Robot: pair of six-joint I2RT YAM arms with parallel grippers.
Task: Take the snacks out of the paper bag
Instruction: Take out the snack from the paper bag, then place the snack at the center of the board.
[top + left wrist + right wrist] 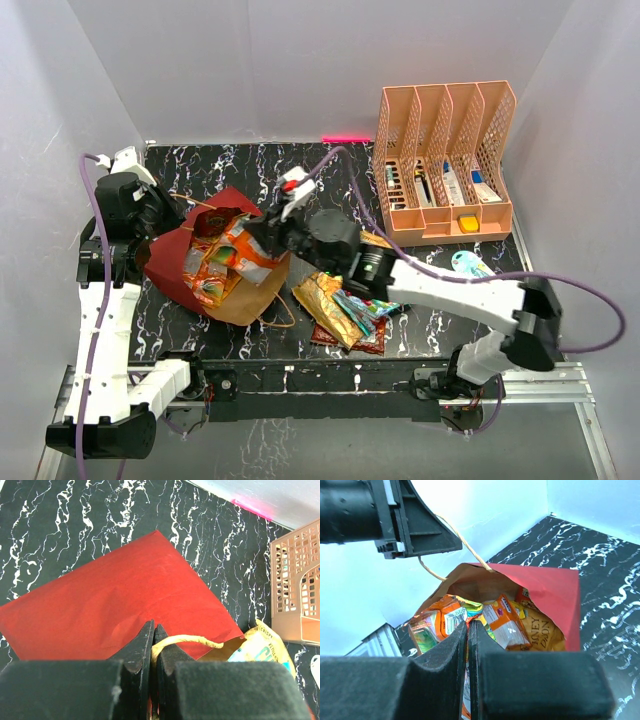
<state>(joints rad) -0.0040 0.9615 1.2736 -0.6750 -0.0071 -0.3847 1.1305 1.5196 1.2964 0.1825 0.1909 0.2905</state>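
The dark red paper bag (175,255) lies on its side at the table's left, its mouth open toward the middle. My left gripper (168,215) is shut on its twisted handle (192,640), with the bag's red side (125,590) just beyond the fingertips. My right gripper (258,240) is at the bag mouth, shut on an orange foil snack packet (440,622). Inside the bag (550,587) lie another orange packet (509,620) and a yellow one (545,630). Several snacks (340,312) lie in a pile on the table near the front middle.
A peach file organiser (445,165) stands at the back right. A white-and-blue oval packet (470,263) lies in front of it. The right arm stretches across the middle above the snack pile. A pink strip (345,137) lies at the back edge.
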